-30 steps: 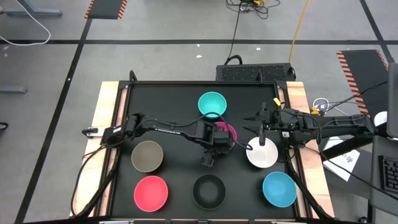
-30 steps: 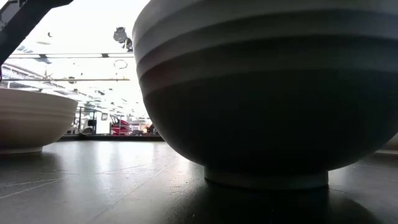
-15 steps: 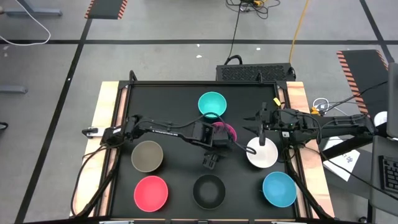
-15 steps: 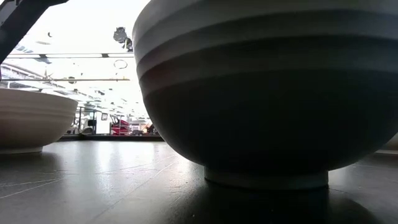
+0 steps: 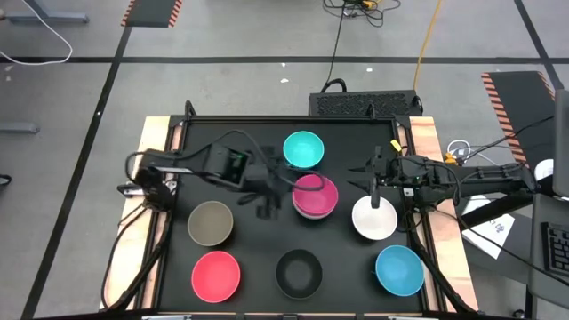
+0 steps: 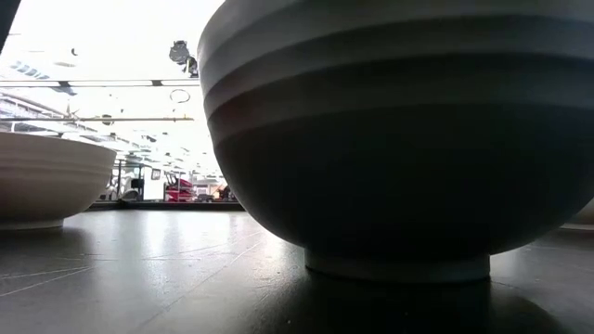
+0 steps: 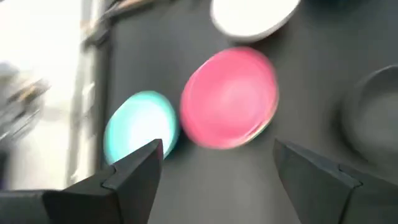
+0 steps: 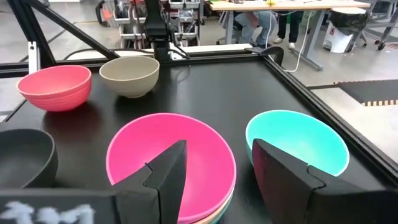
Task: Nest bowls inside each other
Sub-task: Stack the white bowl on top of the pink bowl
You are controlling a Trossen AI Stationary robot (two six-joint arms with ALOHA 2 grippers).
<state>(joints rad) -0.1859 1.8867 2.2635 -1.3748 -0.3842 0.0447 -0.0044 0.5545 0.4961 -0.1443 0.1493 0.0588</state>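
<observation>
A magenta bowl (image 5: pixel 315 196) sits upright in the middle of the table, nested in other bowls whose rims (image 8: pixel 219 208) show beneath its own. A turquoise bowl (image 5: pixel 303 149) stands just beyond it. My left gripper (image 5: pixel 265 197) hangs open to the left of the magenta bowl (image 7: pixel 230 98), touching nothing. My right gripper (image 5: pixel 374 182) is open over the far side of the white bowl (image 5: pixel 374 218), facing the magenta bowl (image 8: pixel 171 155). Olive-grey (image 5: pixel 211 222), pink-red (image 5: pixel 216 275), black (image 5: pixel 298 272) and blue (image 5: pixel 399 269) bowls stand singly on the table.
The black table has a raised frame (image 5: pixel 178 124) and wooden side boards (image 5: pixel 147 151). The black bowl (image 6: pixel 390 139) fills the low view, with another bowl (image 6: pixel 46 176) to its left. There is bare table (image 5: pixel 258 240) between the olive-grey bowl and the magenta stack.
My left gripper has opened and let go of the magenta bowl. It has then drawn back toward the table's left edge, clear of the bowl. The magenta bowl stays upright in the middle of the table, now uncovered.
</observation>
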